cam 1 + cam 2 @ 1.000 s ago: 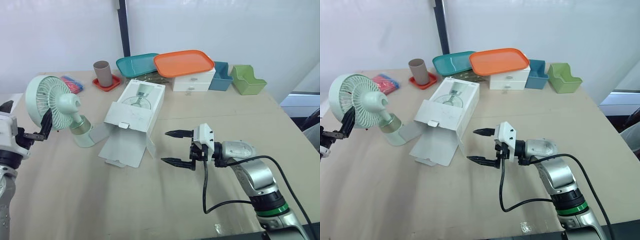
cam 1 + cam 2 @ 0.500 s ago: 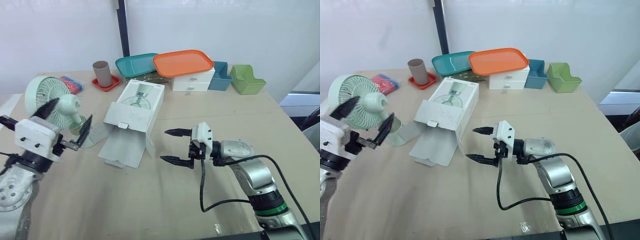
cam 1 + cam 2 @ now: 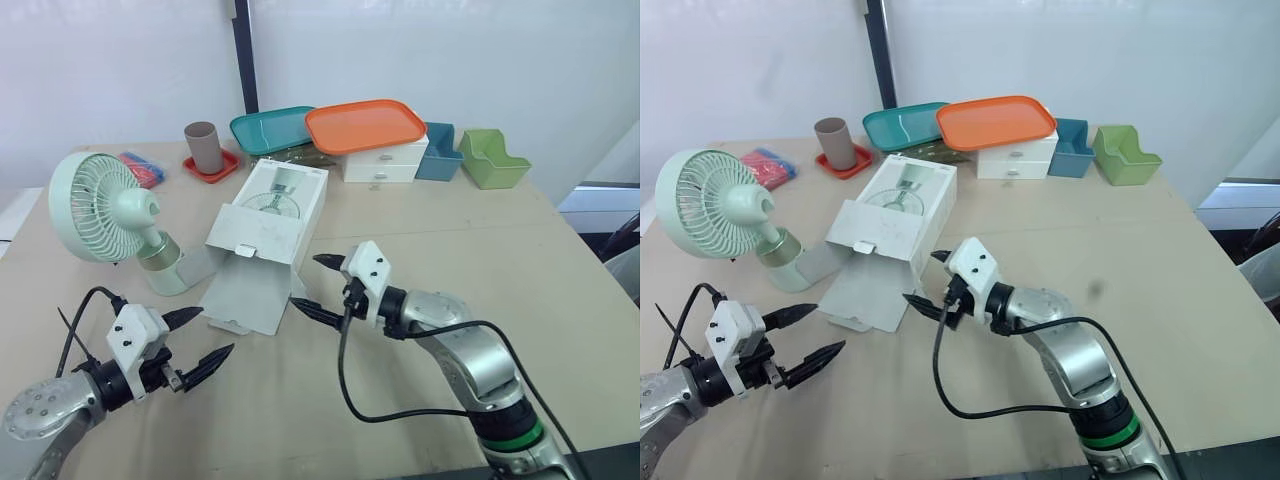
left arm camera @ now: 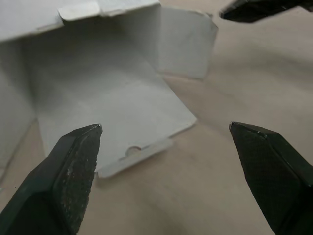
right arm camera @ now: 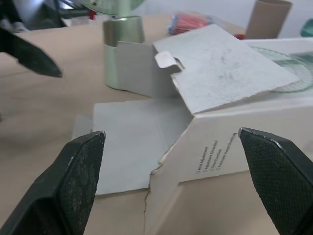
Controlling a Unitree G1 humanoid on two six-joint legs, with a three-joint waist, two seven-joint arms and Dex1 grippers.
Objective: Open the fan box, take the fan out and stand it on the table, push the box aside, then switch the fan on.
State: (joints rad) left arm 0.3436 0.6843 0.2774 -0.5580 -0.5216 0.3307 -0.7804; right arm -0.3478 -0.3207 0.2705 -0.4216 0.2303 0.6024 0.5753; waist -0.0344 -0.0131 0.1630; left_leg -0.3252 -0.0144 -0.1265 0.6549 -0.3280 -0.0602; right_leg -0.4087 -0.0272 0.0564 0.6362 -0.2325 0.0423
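Nearest to me, my left tool (image 3: 218, 329) hovers low over the table (image 3: 330, 420), short of the box (image 3: 268, 228) and on its left side. Its fingers are spread wide and hold nothing. They point across at the lid flap (image 3: 243, 298), which lies flat on the table at the near, open end of the box.

My right tool (image 3: 304, 279) sits at the right corner of that open end, just beside the torn side wall. It is also wide apart and empty. I cannot tell whether its lower fingertip touches the card.

The box lies on its side, mouth toward me and emptied. The fan (image 3: 103, 208) stands upright to the left of it. Its base is just beside the left side flap (image 3: 197, 265), and I cannot tell whether the two touch.

I judge the push aside is the step now. To do it well I should press on a firm wall, not a loose flap that would only fold. I should keep contact low and near the middle of the box's length so it slides rather than spins, and send it rightward, away from the fan.

Beyond the far end of the box are a cup (image 3: 205, 146), a teal tray (image 3: 268, 128) and an orange tray (image 3: 366, 124), so pushing straight back has little room.
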